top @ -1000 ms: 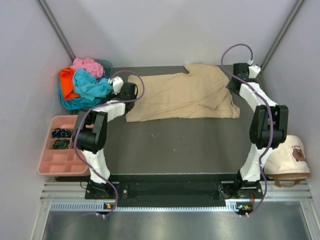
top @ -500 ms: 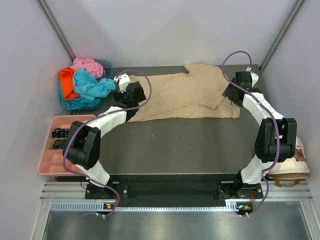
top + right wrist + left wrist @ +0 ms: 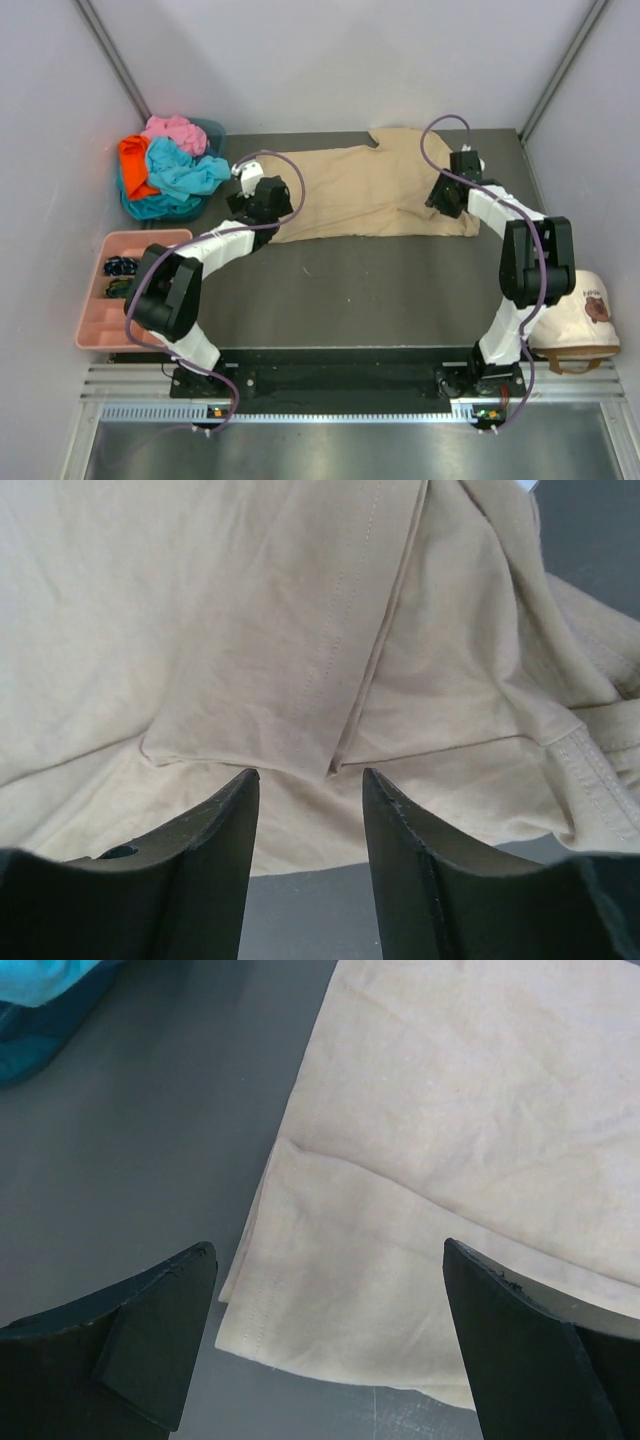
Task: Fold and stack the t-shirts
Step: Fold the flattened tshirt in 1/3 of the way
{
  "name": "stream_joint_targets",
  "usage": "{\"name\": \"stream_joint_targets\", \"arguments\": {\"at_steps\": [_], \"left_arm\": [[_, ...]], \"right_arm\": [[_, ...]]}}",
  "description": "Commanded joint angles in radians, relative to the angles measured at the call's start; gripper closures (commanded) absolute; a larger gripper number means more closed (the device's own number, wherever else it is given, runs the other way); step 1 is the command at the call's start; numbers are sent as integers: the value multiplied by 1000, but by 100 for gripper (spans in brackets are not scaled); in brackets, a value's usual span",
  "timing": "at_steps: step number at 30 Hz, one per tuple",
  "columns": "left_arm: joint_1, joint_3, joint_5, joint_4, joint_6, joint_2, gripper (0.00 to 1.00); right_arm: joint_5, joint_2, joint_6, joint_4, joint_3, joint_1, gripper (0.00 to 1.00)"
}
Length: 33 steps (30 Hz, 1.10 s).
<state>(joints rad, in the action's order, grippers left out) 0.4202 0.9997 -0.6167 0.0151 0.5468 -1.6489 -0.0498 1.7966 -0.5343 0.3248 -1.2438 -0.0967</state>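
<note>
Left pincer [image 3: 327,1248] gapes over the hem of the tan t-shirt [image 3: 370,195]; right pincer [image 3: 310,772] (half-parted, gripping nothing) straddles a fold there; pinching one layer could skew it.

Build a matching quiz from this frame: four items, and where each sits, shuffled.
Items
1. tan shirt
2. tray
3. bag
4. shirt pile

Places
A. right edge, beside the right arm's base
B. spread out across the far half of the table
C. far left corner
D. left edge, nearer than the pile

Pairs: 1-B, 2-D, 3-A, 4-C
</note>
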Motion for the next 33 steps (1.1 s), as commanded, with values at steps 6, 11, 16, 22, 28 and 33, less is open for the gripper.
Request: {"name": "stream_joint_targets", "arguments": {"at_steps": [6, 11, 16, 22, 28, 33], "left_arm": [[-1, -12, -21, 6, 13, 58, 1], [-1, -13, -26, 0, 13, 60, 1], [-1, -15, -32, -6, 13, 64, 1], [-1, -12, -35, -10, 4, 70, 1], [-1, -9, -38, -10, -2, 70, 1], [-1, -10, -43, -10, -4, 74, 1]], "right_arm": [[31, 58, -1, -55, -34, -9, 58], [27, 81, 2, -55, -42, -9, 62], [24, 99, -1, -63, -48, -8, 66], [22, 119, -3, -66, -59, -9, 77], [13, 124, -1, -69, -59, -9, 95], [21, 116, -3, -69, -66, -9, 100]]}}
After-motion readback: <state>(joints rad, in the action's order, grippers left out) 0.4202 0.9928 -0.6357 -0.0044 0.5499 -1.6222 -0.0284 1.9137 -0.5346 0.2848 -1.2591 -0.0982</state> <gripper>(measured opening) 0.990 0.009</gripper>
